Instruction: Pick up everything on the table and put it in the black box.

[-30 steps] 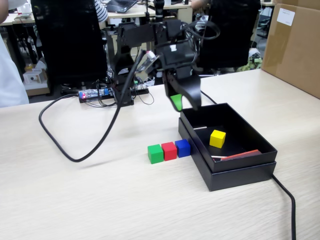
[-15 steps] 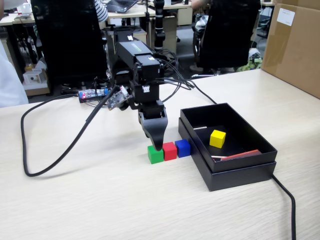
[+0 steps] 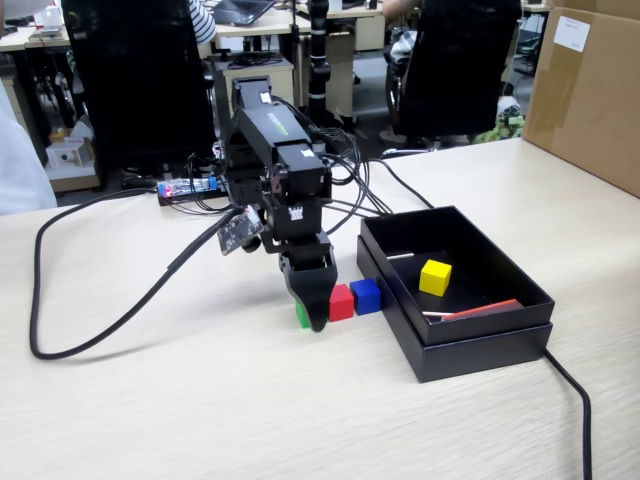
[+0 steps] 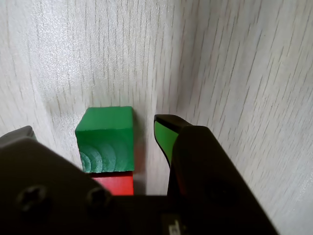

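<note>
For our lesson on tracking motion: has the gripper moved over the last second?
Yes. The gripper has come from above the black box rim, leftward and down in the fixed view, to the green cube on the table.

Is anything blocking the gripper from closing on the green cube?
Nothing visible does. In the wrist view the gripper is down around the green cube, jaws open; the red cube touches the green one's near end, partly in the gap.
</note>
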You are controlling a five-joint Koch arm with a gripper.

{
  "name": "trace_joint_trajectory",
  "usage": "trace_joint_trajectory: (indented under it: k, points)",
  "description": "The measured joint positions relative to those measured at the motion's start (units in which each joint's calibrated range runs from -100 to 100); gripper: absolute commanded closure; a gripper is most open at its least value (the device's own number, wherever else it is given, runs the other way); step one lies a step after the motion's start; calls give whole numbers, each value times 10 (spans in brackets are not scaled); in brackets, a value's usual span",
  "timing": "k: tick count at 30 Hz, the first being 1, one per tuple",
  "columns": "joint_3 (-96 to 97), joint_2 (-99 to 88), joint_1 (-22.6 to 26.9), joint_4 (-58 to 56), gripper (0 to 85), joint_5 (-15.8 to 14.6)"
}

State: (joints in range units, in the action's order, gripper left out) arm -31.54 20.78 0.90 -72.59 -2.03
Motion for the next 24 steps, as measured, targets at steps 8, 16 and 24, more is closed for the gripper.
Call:
trace_joint_trajectory:
  k: [8,16,24]
  points:
    - [-33,40,1,1,640,-1]
    - [-61,53,-1,3,763,-1]
    - [-57,-145,3,2,762,7]
